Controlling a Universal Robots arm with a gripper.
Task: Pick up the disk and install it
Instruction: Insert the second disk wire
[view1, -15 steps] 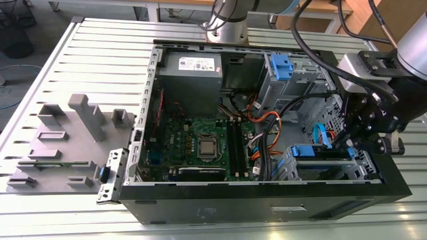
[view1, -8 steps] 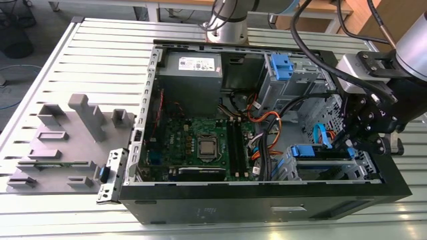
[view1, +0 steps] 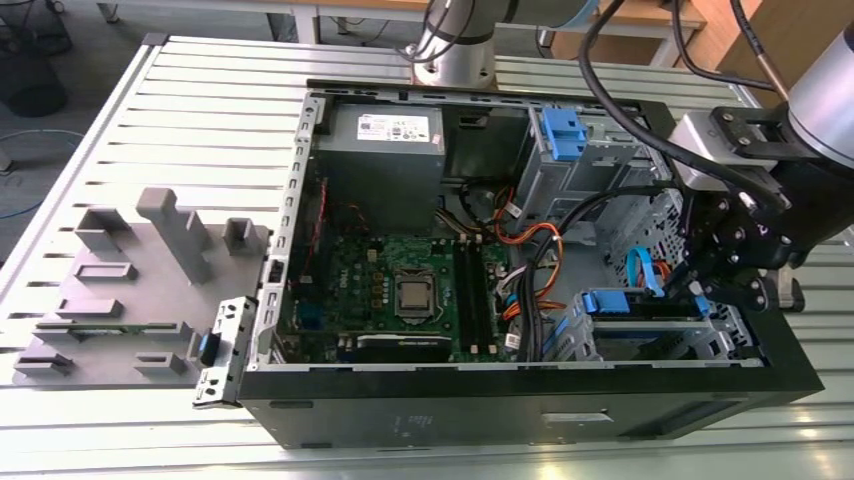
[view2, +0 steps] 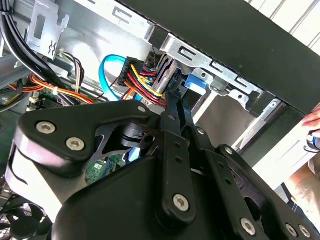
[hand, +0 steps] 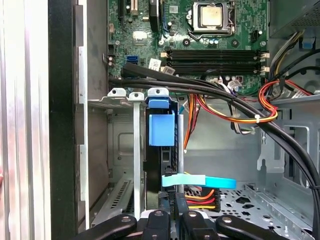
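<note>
One gripper (view1: 703, 290) hangs inside the open computer case (view1: 534, 400), above the drive cage (view1: 667, 335) holding the blue-railed disk (hand: 162, 127). Its claw is closed. No writing is legible.

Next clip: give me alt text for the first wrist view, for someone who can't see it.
Looking into an open computer case, the arm's tool sits just below a drive bay where a blue plastic tab stands between grey metal rails. Above lie black cable bundles and the green motherboard; a light blue cable crosses near the tool.
</note>
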